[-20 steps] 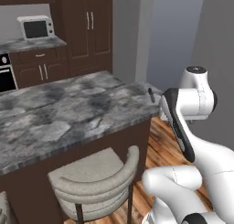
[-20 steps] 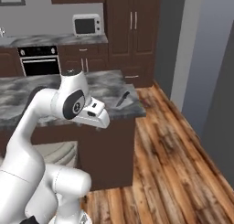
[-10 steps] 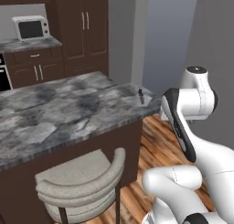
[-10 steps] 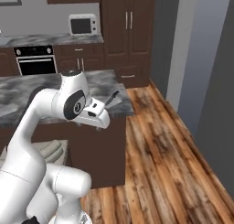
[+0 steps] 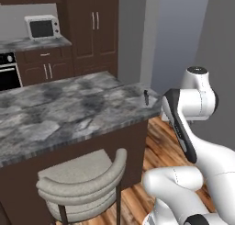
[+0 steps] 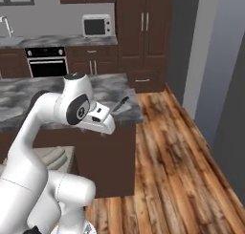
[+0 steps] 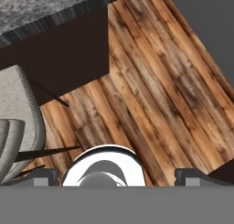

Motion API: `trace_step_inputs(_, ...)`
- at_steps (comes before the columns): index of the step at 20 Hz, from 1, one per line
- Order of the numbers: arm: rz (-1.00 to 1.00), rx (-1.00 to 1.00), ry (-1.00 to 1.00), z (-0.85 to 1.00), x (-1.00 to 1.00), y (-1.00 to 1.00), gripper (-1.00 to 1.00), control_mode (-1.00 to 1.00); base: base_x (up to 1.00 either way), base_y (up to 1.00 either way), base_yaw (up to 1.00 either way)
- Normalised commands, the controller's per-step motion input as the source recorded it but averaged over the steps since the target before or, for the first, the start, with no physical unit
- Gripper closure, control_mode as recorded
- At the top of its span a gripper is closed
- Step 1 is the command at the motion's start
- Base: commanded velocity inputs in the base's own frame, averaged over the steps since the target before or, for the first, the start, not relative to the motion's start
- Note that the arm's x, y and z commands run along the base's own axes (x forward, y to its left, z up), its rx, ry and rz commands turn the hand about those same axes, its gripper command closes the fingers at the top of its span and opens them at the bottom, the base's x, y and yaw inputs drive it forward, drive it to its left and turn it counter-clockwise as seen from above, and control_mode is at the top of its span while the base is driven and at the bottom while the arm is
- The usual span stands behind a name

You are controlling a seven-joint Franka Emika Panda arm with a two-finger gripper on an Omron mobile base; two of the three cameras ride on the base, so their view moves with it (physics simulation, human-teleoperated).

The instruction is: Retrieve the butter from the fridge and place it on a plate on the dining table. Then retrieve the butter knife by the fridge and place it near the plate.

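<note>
Dark marbled stone of the dining table [image 5: 55,109] carries the butter knife [image 5: 146,97] at its near corner — unheld. The gripper [image 7: 118,175] points at the floor, fingertips well apart and empty. A careless swing could knock the knife off the edge.

Kitchen: microwave [image 5: 42,27], oven [image 6: 46,62], dark cabinets [image 5: 94,31].

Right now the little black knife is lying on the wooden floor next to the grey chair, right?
Not quite. The butter knife lies on the dining table, near its corner, not on the wooden floor. Both base views show it there. The grey chair stands below the table's edge, on the near side.
</note>
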Motion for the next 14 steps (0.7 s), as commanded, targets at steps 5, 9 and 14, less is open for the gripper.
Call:
trace_step_inputs(5, 0.00, 0.00, 0.00, 0.00, 0.00, 0.00, -1.00, 1.00, 0.96, -0.60, -0.23)
trace_step_inputs(9, 0.00, 0.00, 0.00, 0.00, 0.00, 0.00, -1.00, 1.00, 0.33, -0.08, -0.65)
trace_step_inputs(14, 0.00, 0.00, 0.00, 0.00, 0.00, 0.00, -1.00, 1.00, -0.22, -0.10, -0.52)
